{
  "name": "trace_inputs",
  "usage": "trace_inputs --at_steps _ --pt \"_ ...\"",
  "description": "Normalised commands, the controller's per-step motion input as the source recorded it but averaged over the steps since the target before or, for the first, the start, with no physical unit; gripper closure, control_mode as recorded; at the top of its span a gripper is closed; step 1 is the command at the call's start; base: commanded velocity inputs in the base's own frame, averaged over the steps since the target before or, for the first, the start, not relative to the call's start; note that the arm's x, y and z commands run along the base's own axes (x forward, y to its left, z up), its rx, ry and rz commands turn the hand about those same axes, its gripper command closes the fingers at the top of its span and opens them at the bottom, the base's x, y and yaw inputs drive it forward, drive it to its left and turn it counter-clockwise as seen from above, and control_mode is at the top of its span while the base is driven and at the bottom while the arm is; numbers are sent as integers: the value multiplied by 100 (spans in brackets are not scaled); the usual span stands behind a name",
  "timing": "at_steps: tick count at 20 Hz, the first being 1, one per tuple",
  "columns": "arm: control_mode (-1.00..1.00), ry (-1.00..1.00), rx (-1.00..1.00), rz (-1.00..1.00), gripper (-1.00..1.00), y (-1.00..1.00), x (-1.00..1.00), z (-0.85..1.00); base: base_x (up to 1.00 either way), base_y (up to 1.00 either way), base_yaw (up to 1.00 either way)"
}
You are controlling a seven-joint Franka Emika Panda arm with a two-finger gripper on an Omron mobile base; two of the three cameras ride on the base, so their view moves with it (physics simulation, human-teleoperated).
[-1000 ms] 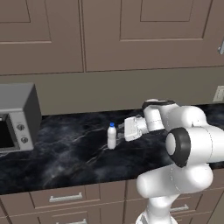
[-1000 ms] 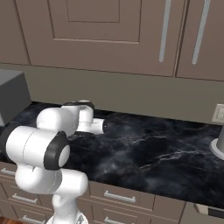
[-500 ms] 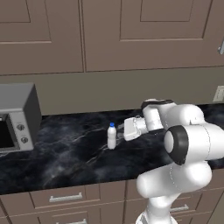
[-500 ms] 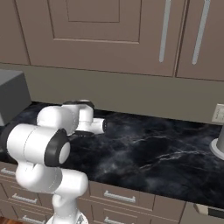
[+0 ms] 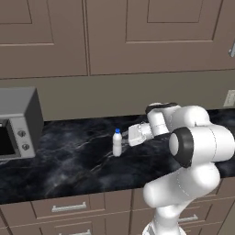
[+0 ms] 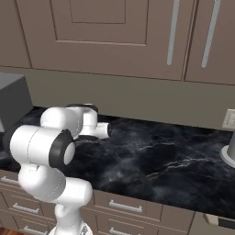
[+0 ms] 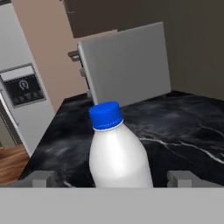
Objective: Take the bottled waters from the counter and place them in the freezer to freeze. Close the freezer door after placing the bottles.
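Bottle (image 5: pixel 117 143) upright on counter (image 5: pixel 69 160)

The arm (image 5: pixel 183 183) was glossy white, built of rounded, bulbous segments. Joints carried dark, near-black rings and end caps. The hand (image 5: pixel 137 134) was a pale boxy block. Finger tips (image 7: pixel 181 178) appeared small and grey.

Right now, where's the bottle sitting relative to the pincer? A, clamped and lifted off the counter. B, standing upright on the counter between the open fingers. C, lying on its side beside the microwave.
B: the bottle stands upright on the counter, with the pincer fingers apart on either side.
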Motion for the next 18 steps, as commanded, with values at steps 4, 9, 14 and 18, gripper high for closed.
trace_inputs --at_steps 4,9,14,18 --pt "-100 6 0 3 -100 7 3 -4 0 0 0" --pt "-100 5 0 3 -100 10 9 -4 0 0 0" --pt "-100 2 0 2 -100 1 6 0 0 0 0" --pt "-100 4 0 2 -100 11 16 0 0 0 0"
